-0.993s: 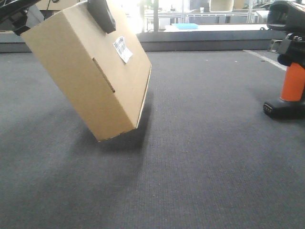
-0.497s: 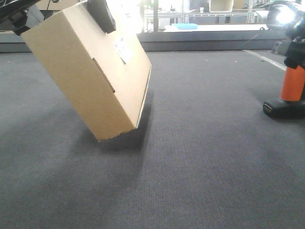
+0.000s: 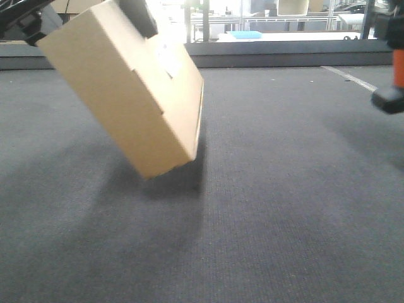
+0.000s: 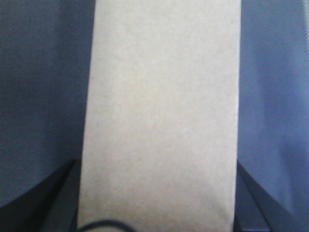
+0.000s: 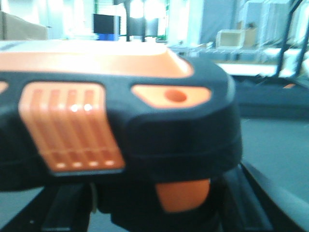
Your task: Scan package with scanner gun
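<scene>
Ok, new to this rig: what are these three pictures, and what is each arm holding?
This is a two-armed robot with a camera on each wrist. The front view looks across the grey carpet: the package hangs tilted on the left, and the scanner gun partly shows at the right edge. The left wrist view looks along the package, gripped by the left gripper. The right wrist view is a close-up of the scanner gun, held in the right gripper.

One package (image 3: pixel 126 95), one scanner gun (image 5: pixel 145 140)
</scene>
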Robot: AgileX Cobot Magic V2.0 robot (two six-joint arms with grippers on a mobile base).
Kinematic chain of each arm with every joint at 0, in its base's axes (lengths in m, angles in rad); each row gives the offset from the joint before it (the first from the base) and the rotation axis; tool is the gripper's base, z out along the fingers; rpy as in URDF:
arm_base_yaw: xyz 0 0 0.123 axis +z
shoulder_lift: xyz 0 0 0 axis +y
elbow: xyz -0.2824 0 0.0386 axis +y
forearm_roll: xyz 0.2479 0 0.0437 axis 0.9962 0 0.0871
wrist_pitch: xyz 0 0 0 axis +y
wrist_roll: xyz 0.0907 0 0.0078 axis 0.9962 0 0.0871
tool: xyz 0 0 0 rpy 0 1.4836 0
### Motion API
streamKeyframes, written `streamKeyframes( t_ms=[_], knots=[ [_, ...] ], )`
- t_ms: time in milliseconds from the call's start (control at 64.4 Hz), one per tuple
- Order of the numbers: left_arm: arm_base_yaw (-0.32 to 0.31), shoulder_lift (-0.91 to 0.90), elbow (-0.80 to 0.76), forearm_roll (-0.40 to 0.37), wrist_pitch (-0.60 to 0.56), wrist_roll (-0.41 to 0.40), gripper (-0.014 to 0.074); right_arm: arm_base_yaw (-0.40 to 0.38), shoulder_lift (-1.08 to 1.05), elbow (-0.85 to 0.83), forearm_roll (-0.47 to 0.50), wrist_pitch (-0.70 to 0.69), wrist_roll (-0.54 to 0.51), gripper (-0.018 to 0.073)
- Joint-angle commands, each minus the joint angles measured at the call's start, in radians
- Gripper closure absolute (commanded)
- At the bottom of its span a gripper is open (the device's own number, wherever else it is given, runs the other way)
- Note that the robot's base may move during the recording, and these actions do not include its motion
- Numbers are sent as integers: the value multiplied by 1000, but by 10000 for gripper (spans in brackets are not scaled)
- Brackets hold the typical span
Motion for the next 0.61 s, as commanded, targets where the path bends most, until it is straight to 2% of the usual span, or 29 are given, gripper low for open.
streamKeyframes(
  t_ms=[0, 78, 233, 341, 590],
  knots=[
    [-7, -13, -3, -14, -50, -39, 708, 58, -70, -3, 155, -13, -180, 720],
    [-7, -13, -3, -15, -52, -40, 708, 108, -94, -3, 247, 4, -300, 720],
    [-7, -13, -3, -15, -47, -40, 708, 172, -90, -3, 343, -10, -427, 720],
    [-7, -13, -3, -15, -26, -40, 708, 176, -78, -3, 385, -15, -442, 720],
    [-7, -13, -3, -15, -14, -40, 708, 176, -71, -3, 385, -37, -456, 720]
  ],
)
